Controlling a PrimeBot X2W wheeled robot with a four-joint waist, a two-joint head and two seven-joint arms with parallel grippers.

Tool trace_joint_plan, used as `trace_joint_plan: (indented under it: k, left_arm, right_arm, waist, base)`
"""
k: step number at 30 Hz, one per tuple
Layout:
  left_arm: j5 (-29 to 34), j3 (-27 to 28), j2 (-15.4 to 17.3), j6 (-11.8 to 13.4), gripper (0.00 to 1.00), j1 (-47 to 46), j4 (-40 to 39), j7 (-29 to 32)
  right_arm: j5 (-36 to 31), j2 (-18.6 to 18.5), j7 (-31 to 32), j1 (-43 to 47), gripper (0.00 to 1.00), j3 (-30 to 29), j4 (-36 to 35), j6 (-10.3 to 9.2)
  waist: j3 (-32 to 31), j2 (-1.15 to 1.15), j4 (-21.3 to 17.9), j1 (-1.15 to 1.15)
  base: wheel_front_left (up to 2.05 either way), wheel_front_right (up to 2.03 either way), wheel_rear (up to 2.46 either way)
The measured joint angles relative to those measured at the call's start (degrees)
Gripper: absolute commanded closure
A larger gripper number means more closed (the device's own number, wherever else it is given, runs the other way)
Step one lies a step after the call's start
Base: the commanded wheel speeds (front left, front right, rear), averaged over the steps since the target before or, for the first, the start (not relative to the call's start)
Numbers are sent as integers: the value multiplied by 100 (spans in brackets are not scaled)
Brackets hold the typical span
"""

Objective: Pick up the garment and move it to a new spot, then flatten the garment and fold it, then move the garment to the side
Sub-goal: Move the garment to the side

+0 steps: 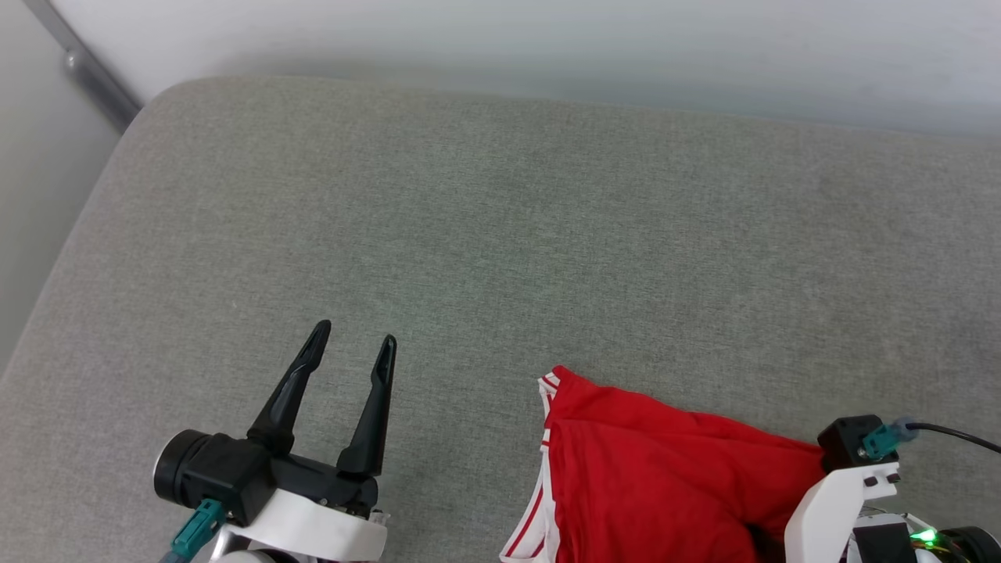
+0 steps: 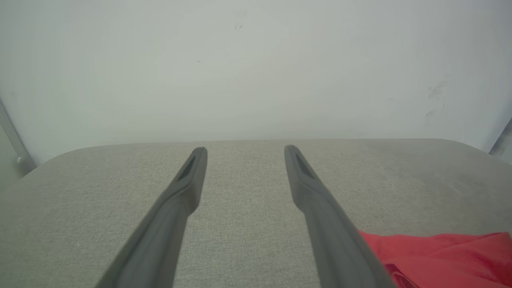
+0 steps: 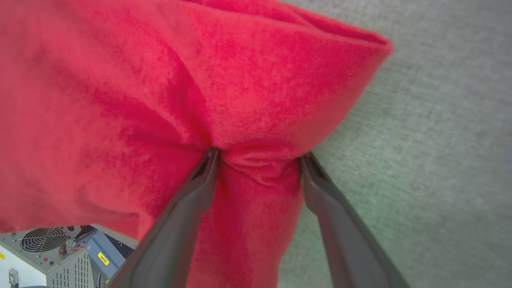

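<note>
- Two grippers, both with jaws wide. The left gripper (image 1: 356,332) hangs over bare grey cushion (image 1: 469,195), holding nothing, well apart from the cloth.
- The right gripper (image 3: 260,155) has its fingertips pushed into the garment (image 1: 649,469). A pucker of red cloth sits between them, but the jaws are spread and nothing looks clamped.
- The garment lies bunched, neither flat nor folded, at the near right of the cushion. Its striped trim (image 1: 534,508) is on the left side, and no letters or number are showing.
- In the right wrist view the cloth's lower edge ends above a grey machine with a fan grille (image 3: 44,248), so part of it probably overhangs the cushion's near edge.
- This fits either a grasp about to close or cloth just let go at a new spot.
- Risk: if the jaws close here they may take a thick wad or a single layer, and the cloth would come up twisted or slip free.
- Risk: the weight of the overhang could drag loose cloth off the edge.
- Risk: with only one gripper on it, the hidden folds stay trapped, which would spoil any flattening.
</note>
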Motion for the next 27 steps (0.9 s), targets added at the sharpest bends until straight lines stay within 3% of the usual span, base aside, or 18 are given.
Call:
trace_joint_plan:
  k: [2, 3, 4, 5, 8, 13, 17, 23, 27]
  left_arm:
    - [-1, -5, 1, 0, 0, -2, 20, 0]
    - [-7, -16, 2, 0, 0, -4, 36, 0]
    - [-7, -20, 2, 0, 0, -5, 47, 0]
    - [-8, -18, 2, 0, 0, -5, 55, 0]
    - [-8, -9, -1, 0, 0, -7, 73, 0]
    - [-34, -137, -2, 0, 0, 1, 114, -1]
    - [-52, -259, -40, 0, 0, 20, 107, 0]
    - [-104, -528, -25, 0, 0, 46, 19, -1]
    - [-107, -643, 124, 0, 0, -147, -179, -1]
  right_arm:
    - [1, 24, -65, -38, 0, 21, 144, -4]
    - [-74, -3, -194, -93, 23, 133, 318, -12]
    - [-94, -29, -255, -111, 81, 176, 365, -12]
    - [-102, -52, -333, -126, 100, 225, 404, -12]
    - [-133, -137, -532, -260, 100, 447, 521, -7]
    - [-483, -744, -845, -631, 100, 975, 486, 8]
    - [-697, -1603, -1036, -1157, 100, 1551, 220, 5]
    - [-766, -3210, -1203, -2107, 100, 2650, -134, 3]
    - [-588, -3930, -1566, -2767, 100, 3211, -190, 4]
  waist:
    - [18, 0, 49, 0]
    - [23, 0, 93, 0]
    - [20, 0, 101, -1]
    - [14, 0, 104, 0]
    - [-22, 0, 85, 0]
    - [-108, 0, -106, 0]
    - [-151, 0, -410, 0]
    - [-88, 0, -1082, 0]
    - [69, 0, -1599, 0]
  base:
    - [0, 0, 0]
    - [0, 0, 0]
    - [0, 0, 0]
    - [0, 0, 0]
    - [0, 0, 0]
    - [0, 0, 0]
    - [0, 0, 0]
    - [0, 0, 0]
    - [0, 0, 0]
